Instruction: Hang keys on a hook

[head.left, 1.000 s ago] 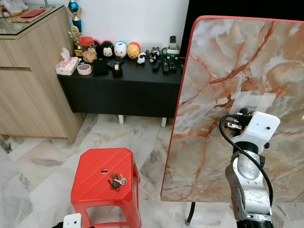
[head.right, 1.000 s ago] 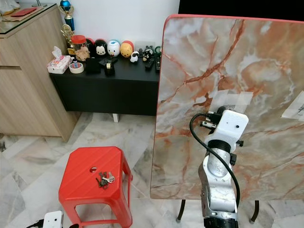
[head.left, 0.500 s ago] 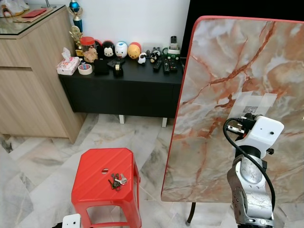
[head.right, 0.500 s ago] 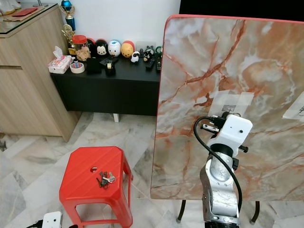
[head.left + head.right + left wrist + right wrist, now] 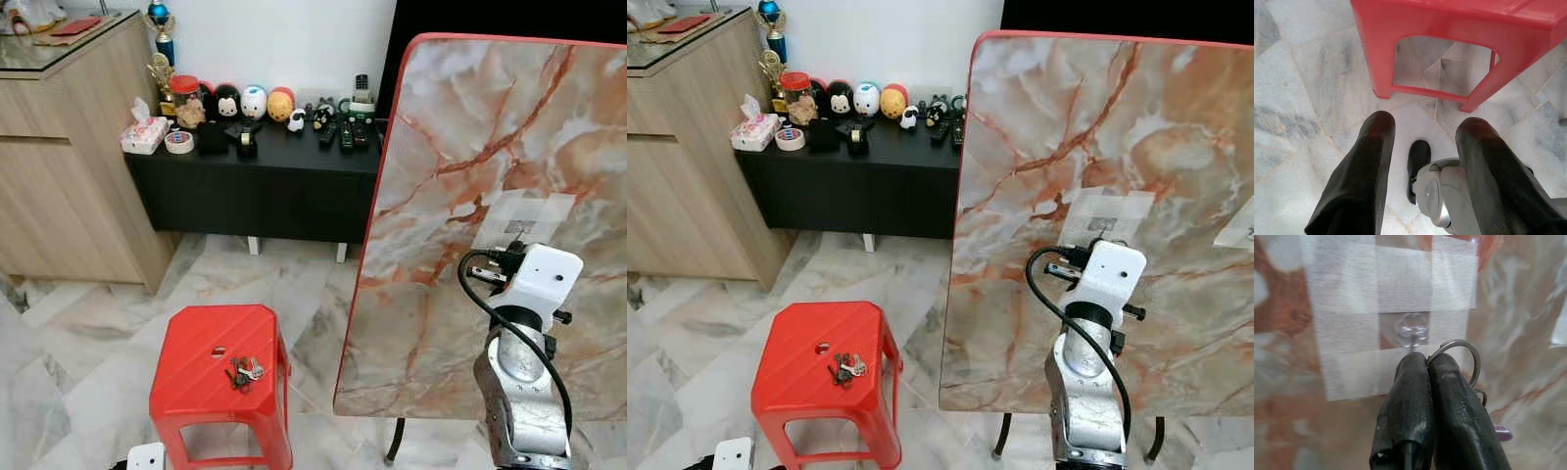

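We see our right gripper (image 5: 1420,363) raised against the upright marble board (image 5: 460,117), its fingers pinched tight on a key ring (image 5: 1464,355) just below the clear hook (image 5: 1413,328) taped there. A second bunch of keys (image 5: 241,372) lies on the red stool (image 5: 196,382). Our left gripper (image 5: 1422,132) hangs low beside the stool, fingers spread and empty.
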You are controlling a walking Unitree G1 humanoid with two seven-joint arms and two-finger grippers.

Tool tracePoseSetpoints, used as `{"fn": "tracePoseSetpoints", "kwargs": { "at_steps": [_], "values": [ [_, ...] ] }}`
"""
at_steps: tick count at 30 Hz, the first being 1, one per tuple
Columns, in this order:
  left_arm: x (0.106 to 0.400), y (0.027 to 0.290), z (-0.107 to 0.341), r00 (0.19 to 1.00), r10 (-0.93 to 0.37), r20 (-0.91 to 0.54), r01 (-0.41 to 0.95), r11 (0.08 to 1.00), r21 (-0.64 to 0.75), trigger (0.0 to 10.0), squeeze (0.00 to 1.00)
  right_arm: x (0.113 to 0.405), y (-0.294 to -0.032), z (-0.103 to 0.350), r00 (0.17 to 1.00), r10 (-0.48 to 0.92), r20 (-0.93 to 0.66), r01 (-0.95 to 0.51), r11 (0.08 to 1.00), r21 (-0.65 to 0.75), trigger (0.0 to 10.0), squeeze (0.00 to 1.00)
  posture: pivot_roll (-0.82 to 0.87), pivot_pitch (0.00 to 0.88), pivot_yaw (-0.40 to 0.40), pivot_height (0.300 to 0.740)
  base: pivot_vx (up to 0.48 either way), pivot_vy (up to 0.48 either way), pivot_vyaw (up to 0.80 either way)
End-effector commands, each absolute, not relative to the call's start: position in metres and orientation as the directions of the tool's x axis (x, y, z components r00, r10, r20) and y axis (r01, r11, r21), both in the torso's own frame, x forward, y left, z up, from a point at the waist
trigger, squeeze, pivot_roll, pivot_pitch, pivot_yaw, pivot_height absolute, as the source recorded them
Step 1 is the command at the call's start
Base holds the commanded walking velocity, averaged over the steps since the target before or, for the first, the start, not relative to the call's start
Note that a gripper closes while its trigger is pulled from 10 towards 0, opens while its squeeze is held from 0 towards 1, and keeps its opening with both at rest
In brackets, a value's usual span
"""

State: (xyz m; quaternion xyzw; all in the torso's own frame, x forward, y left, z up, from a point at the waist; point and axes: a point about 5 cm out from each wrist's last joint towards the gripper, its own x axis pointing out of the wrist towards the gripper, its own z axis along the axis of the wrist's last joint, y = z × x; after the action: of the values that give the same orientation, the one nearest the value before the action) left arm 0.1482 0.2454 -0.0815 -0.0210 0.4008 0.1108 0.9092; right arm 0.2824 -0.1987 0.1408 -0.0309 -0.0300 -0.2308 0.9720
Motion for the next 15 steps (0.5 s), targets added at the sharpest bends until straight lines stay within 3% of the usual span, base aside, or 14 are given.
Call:
{"fn": "tracePoseSetpoints", "kwargs": {
  "at_steps": [1, 8, 9, 10, 15],
  "values": [
    [0.1407, 0.2464, -0.0848, 0.627, 0.186, -0.757, -0.222, 0.973, 0.055, 10.0, 0.00, 0.2806, -0.2013, 0.1478, 0.884, -0.455, 0.103, 0.464, 0.883, -0.078, 0.0, 0.00, 0.05, 0.000, -0.073, 0.740, 0.000, 0.000, 0.00],
    [0.1405, 0.2465, -0.0849, 0.625, 0.186, -0.758, -0.223, 0.973, 0.055, 10.0, 0.00, 0.2822, -0.2003, 0.1471, 0.902, -0.421, 0.100, 0.431, 0.894, -0.123, 0.2, 0.00, 0.05, 0.000, -0.074, 0.740, 0.000, 0.000, 0.00],
    [0.1404, 0.2465, -0.0850, 0.624, 0.186, -0.759, -0.223, 0.973, 0.056, 10.0, 0.00, 0.2823, -0.1997, 0.1476, 0.906, -0.411, 0.105, 0.422, 0.895, -0.142, 7.6, 0.00, 0.05, 0.000, -0.074, 0.740, 0.000, 0.000, 0.00],
    [0.1403, 0.2466, -0.0850, 0.624, 0.186, -0.759, -0.223, 0.973, 0.056, 10.0, 0.00, 0.2821, -0.1994, 0.1480, 0.908, -0.404, 0.111, 0.417, 0.895, -0.158, 10.0, 0.00, 0.05, 0.000, -0.074, 0.740, 0.000, 0.000, 0.00],
    [0.1401, 0.2466, -0.0850, 0.624, 0.186, -0.759, -0.223, 0.973, 0.056, 10.0, 0.00, 0.2749, -0.2003, 0.1483, 0.923, -0.362, 0.131, 0.383, 0.891, -0.242, 10.0, 0.00, 0.05, 0.000, -0.075, 0.740, 0.000, 0.000, 0.00]
  ]
}}
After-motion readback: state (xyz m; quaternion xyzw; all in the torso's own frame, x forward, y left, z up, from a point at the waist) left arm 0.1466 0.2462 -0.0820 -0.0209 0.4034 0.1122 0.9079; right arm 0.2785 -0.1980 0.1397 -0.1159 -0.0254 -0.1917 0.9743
